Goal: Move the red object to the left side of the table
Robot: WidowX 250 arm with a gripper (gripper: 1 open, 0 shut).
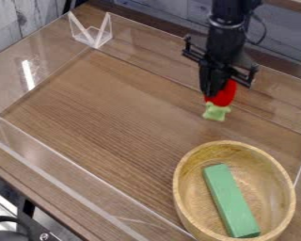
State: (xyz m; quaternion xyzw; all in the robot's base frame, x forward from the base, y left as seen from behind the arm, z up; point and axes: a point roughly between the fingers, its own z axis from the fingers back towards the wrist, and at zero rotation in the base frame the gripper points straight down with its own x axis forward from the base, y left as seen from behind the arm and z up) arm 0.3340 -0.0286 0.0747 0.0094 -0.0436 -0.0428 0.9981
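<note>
The red object [221, 95], a small glossy strawberry toy with a light green cap pointing down, hangs from my gripper [220, 88] just above the brown wood-grain table [116, 113]. The black gripper comes straight down from the top and is shut on the toy's red body, hiding its upper part. It sits right of the table's middle, a little beyond the bowl.
A round light wooden bowl [191, 193] at the front right holds a green rectangular block [229, 200]. Low clear acrylic walls [40, 155] border the tabletop, with a clear bracket [90, 31] at the far left corner.
</note>
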